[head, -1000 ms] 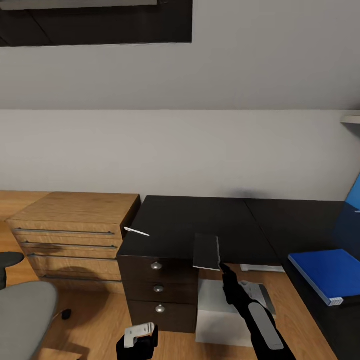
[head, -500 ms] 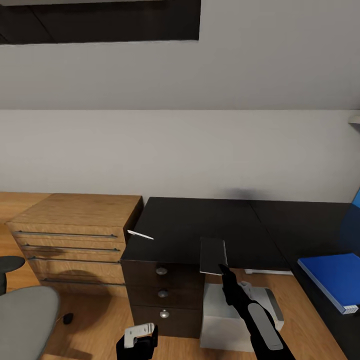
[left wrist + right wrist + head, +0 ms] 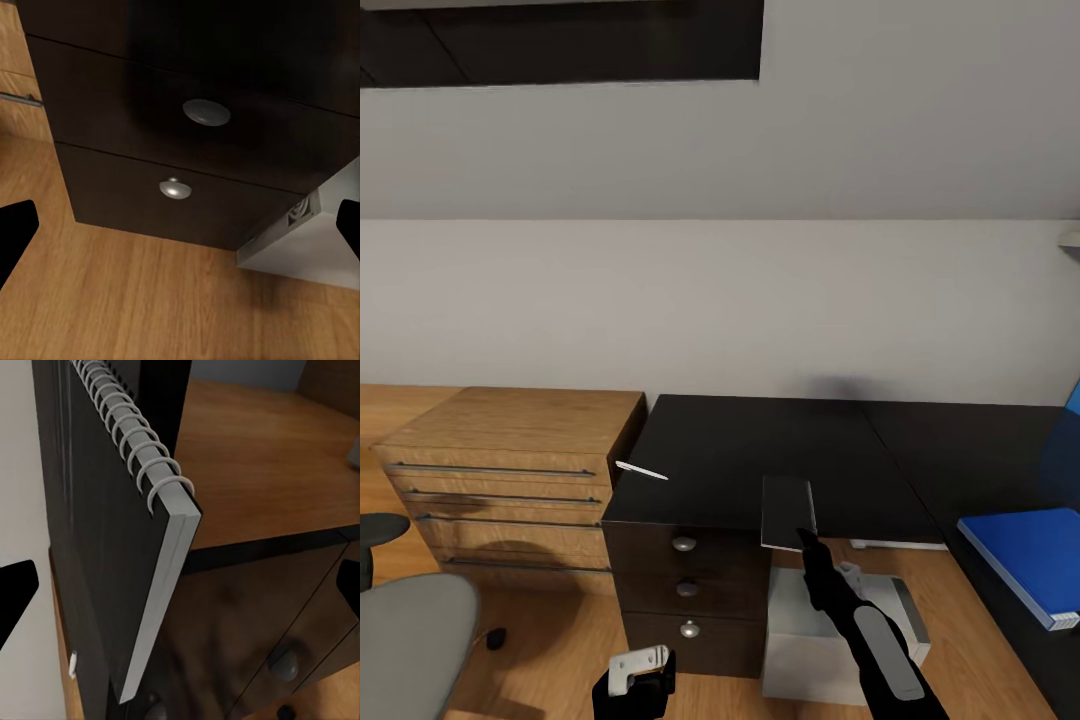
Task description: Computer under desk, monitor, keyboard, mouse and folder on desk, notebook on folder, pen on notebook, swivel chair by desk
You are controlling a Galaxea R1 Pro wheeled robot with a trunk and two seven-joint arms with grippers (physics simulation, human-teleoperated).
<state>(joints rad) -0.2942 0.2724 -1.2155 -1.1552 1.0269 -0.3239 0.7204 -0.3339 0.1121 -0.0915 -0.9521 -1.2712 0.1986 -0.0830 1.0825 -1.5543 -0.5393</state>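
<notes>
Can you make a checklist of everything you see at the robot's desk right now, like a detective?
Surface: black desk, top mostly bare.
Notebook: dark, spiral-bound, lying at the desk's front edge, beside the right gripper.
Pen: white, lying near the desk's left edge.
Folder: bright blue, flat on the desk's right wing.
Computer: pale tower on the floor under the desk.
Swivel chair: grey, at the left, apart from the desk.
Clutter: small dark object on the floor by the chair.
Grippers: right open at the notebook; left gripper open, low before the drawers.
Cables: nothing seen.
Surroundings: oak dresser beside the desk, pale sloped wall.
</notes>
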